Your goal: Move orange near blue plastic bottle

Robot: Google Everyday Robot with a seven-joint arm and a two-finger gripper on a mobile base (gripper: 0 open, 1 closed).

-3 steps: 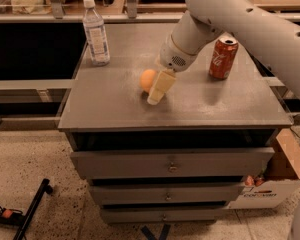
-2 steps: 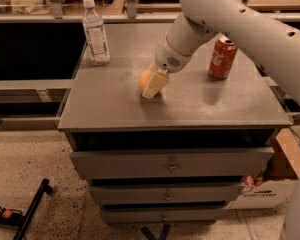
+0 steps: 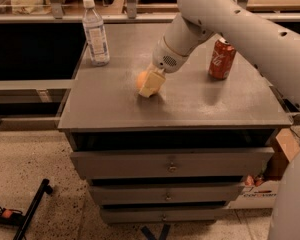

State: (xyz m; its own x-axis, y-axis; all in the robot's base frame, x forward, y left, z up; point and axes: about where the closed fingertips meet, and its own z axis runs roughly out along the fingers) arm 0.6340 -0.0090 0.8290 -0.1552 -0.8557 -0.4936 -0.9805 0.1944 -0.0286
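The orange lies on the grey cabinet top, left of centre. My gripper is down over its right side and hides part of it; the fruit shows on both sides of the finger. The blue plastic bottle, clear with a white cap and a pale label, stands upright at the back left corner of the top, well apart from the orange and behind it to the left. My white arm reaches in from the upper right.
A red soda can stands upright at the right of the top, behind my arm. The cabinet has drawers in front. A cardboard box sits on the floor at the right, a black bar at the lower left.
My gripper has moved a little to the left and down onto the orange, covering more of it. The bottle and the can have not moved.
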